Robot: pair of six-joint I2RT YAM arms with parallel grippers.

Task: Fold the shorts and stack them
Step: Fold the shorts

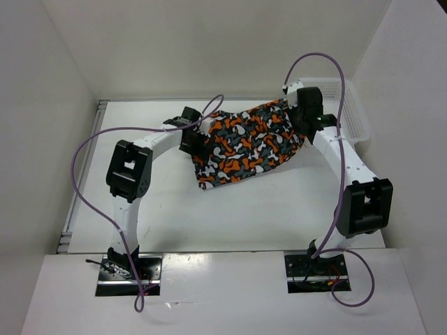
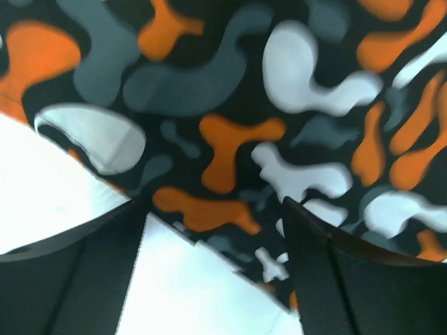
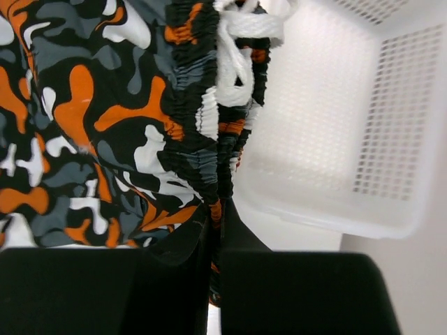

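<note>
The shorts [image 1: 244, 143], printed in orange, black, white and grey-teal, are spread in the middle of the table between the two arms. My right gripper [image 1: 300, 115] is shut on their gathered elastic waistband [image 3: 202, 132], next to the white drawstring [image 3: 237, 49]. In the right wrist view that gripper [image 3: 220, 213] has its jaws closed on the fabric. My left gripper [image 1: 198, 143] is at the left edge of the shorts. In the left wrist view it [image 2: 213, 209] is open, with the edge of the shorts [image 2: 230, 146] running between its spread fingers.
A white plastic mesh basket [image 1: 346, 105] stands at the back right, right beside the right gripper, and it also shows in the right wrist view [image 3: 391, 139]. White walls close in the table on the left, back and right. Purple cables loop over both arms.
</note>
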